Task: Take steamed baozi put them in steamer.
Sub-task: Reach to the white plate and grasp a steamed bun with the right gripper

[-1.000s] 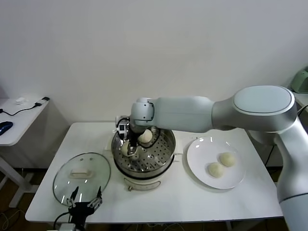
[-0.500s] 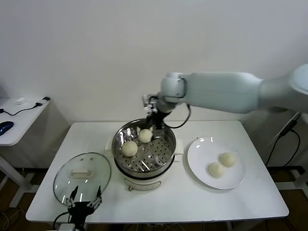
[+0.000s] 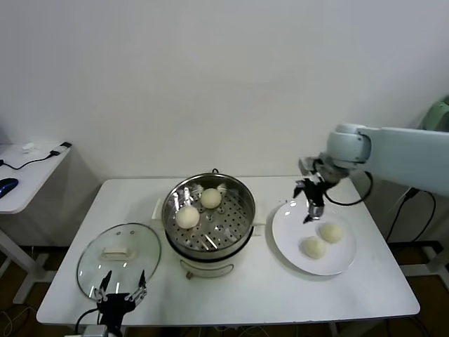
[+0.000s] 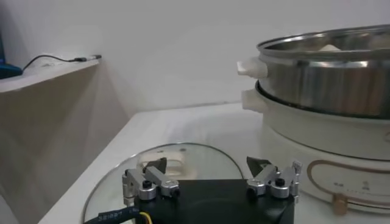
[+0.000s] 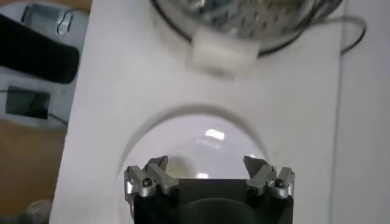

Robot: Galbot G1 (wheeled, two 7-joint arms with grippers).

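The steamer [image 3: 238,226], a shiny steel pot with a hole-dotted tray on a white base, stands mid-table. Two steamed baozi lie in it, one [image 3: 187,217] at its front left and one [image 3: 210,198] behind. Two more baozi [image 3: 313,247] [image 3: 331,232] rest on the white plate [image 3: 291,223] to its right. My right gripper [image 3: 311,204] hangs open and empty over the plate's far left part, fingers pointing down; its wrist view shows the gripper [image 5: 205,161] above the plate [image 5: 201,131] with the steamer [image 5: 237,18] beyond. My left gripper [image 3: 122,293] waits open at the table's front left.
A round glass lid [image 3: 119,250] lies flat left of the steamer, just beyond my left gripper [image 4: 207,164], and fills the low part of the left wrist view as the lid [image 4: 183,155]. A side table [image 3: 28,168] with cables stands at the far left.
My right gripper let go of a baozi in the steamer, rose out of it and swung right to above the plate. The left arm stayed still.
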